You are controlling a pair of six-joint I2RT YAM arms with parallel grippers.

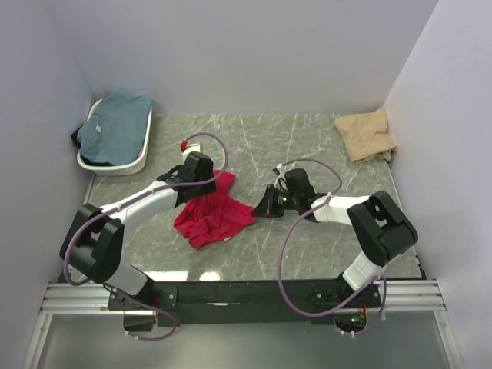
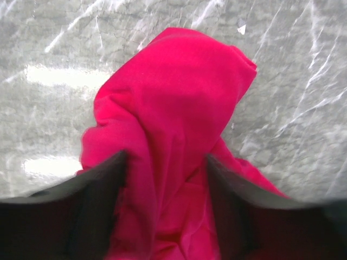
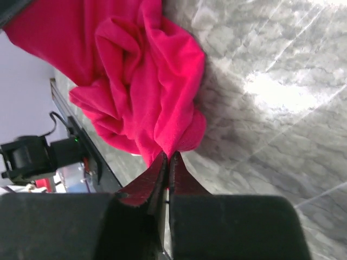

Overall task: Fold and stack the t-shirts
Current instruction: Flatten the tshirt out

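The crimson red t-shirt (image 1: 215,219) lies crumpled on the marble table (image 1: 323,231) between the two arms. My left gripper (image 1: 201,178) is down on its far end. In the left wrist view its jaws stand apart, and my left gripper (image 2: 165,157) has a raised ridge of the red t-shirt (image 2: 173,92) between its fingers. My right gripper (image 1: 261,206) is at the shirt's right edge. Seen from the right wrist, my right gripper (image 3: 168,156) is pinched shut on a tip of the red t-shirt (image 3: 141,70). The tan t-shirt (image 1: 367,136) lies bunched at the back right. The teal t-shirt (image 1: 117,127) fills the basket.
A white oval basket (image 1: 115,163) stands at the back left against the wall. White walls close in the table on the left, back and right. A metal rail (image 1: 246,296) carrying the arm bases runs along the near edge.
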